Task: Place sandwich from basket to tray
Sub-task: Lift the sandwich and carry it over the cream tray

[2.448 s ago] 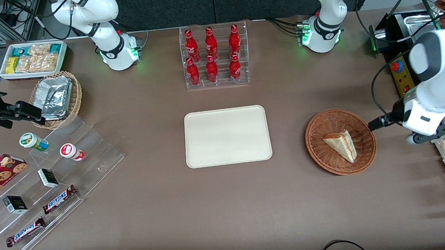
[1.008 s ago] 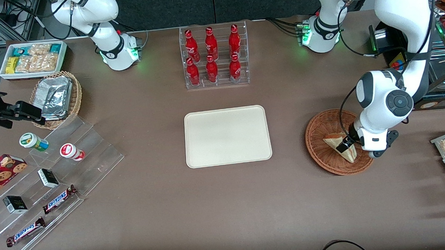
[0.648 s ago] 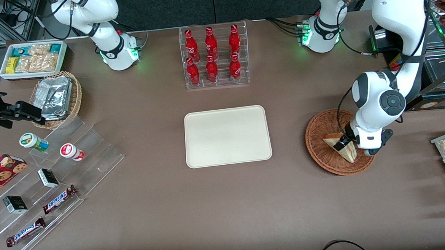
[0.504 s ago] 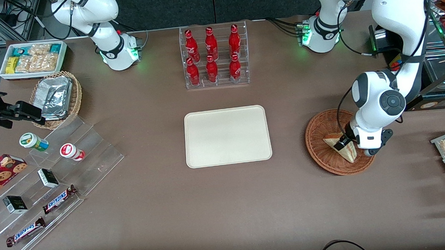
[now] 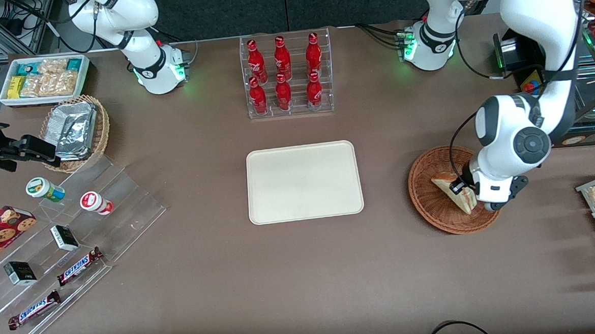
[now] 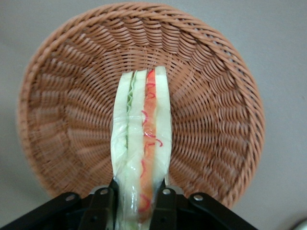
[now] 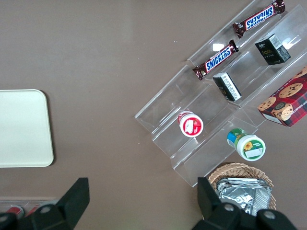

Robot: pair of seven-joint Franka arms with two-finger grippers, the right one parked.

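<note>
The small triangular, clear-wrapped sandwich (image 5: 455, 193) of pale bread with orange-red and green filling is held on edge within the round, shallow, reddish-brown woven wicker basket (image 5: 428, 200). It is clamped at its wide end by the left arm's gripper (image 6: 135, 207), whose two black fingers (image 6: 102, 206) are closed narrowly against the bread on either flat side, as seen in the left wrist view. Its pointed end is directed over the basket's centre, and whether its lower edge touches the weave cannot be told. In the front view the gripper (image 5: 462, 189) is found over the basket's interior, near its centre. The flat, cream-white rectangular plastic tray (image 5: 304, 182) with rounded corners lies bare on the brown tabletop (image 5: 303, 268), well apart from the basket, at the basket's 9 o'clock. A clear acrylic rack of red bottles (image 5: 286, 75) stands at the tray's 12 o'clock, farther from the front camera.
</note>
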